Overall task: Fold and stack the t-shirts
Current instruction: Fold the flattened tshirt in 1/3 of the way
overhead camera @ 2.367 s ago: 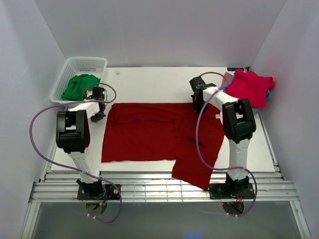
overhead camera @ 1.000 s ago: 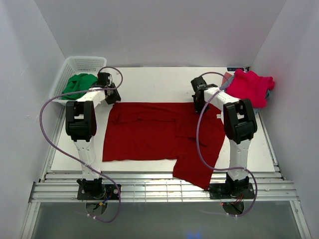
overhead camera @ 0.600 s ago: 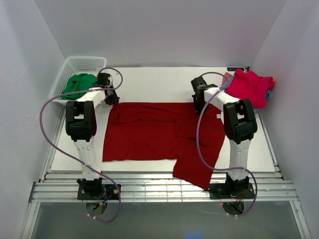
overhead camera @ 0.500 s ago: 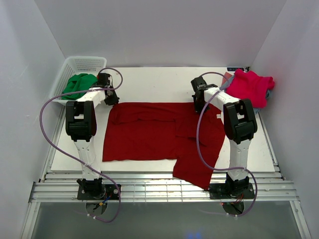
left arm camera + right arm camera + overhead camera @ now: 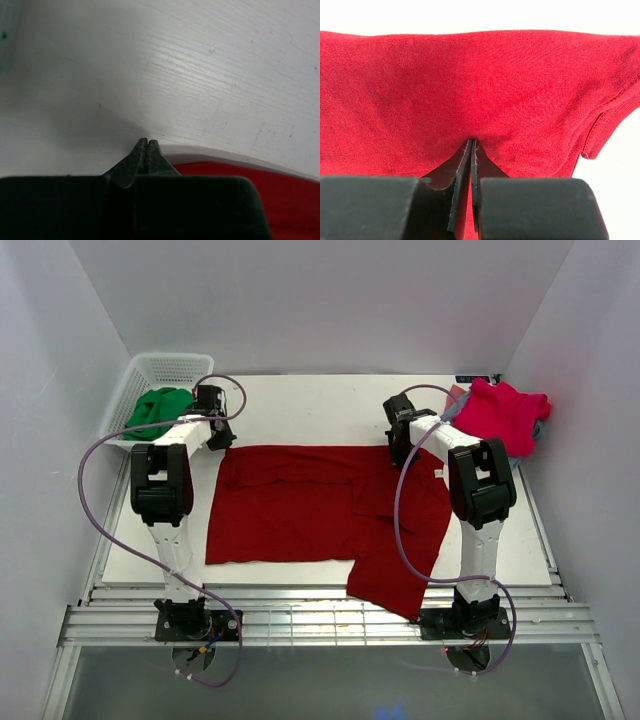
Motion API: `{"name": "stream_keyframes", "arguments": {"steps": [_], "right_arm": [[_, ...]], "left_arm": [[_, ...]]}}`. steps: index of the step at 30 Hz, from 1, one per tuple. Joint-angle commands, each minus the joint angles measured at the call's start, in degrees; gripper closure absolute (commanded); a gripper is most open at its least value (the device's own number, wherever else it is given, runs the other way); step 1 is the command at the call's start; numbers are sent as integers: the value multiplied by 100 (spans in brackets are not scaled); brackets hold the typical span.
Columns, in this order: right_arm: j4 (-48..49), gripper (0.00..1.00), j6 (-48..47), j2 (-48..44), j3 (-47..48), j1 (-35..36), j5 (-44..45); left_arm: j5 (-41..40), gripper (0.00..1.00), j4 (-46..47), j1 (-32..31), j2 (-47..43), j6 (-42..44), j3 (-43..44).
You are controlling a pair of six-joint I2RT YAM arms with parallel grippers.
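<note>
A large dark red t-shirt lies spread flat on the white table, and one part hangs over the near edge. My left gripper is shut and empty by the shirt's far left corner; its tips are over bare table, with the shirt's edge just behind them. My right gripper is at the shirt's far right edge, its jaws pinched together on a pucker of the dark red cloth. A pink-red shirt lies bunched at the back right, on a sliver of grey-blue cloth.
A white mesh basket holding green cloth stands at the back left, close to my left gripper. White walls close in the table on three sides. A metal rail runs along the near edge by the arm bases.
My left gripper has moved from the shirt's left side up to its far left corner and has barely shifted over the last second. The right arm and the shirt have not moved.
</note>
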Motion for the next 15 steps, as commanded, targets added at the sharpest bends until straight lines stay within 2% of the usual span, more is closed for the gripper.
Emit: {"name": "stream_keyframes", "arguments": {"steps": [1,15], "right_arm": [[-343,92,-39,429,-405,-127,-28],[-308,92,-22,411,-502,-110,-45]], "left_arm": [[-674,100,-48,-4,-703,132,-29],[-1440,100,-250,171,-749,475,41]]}}
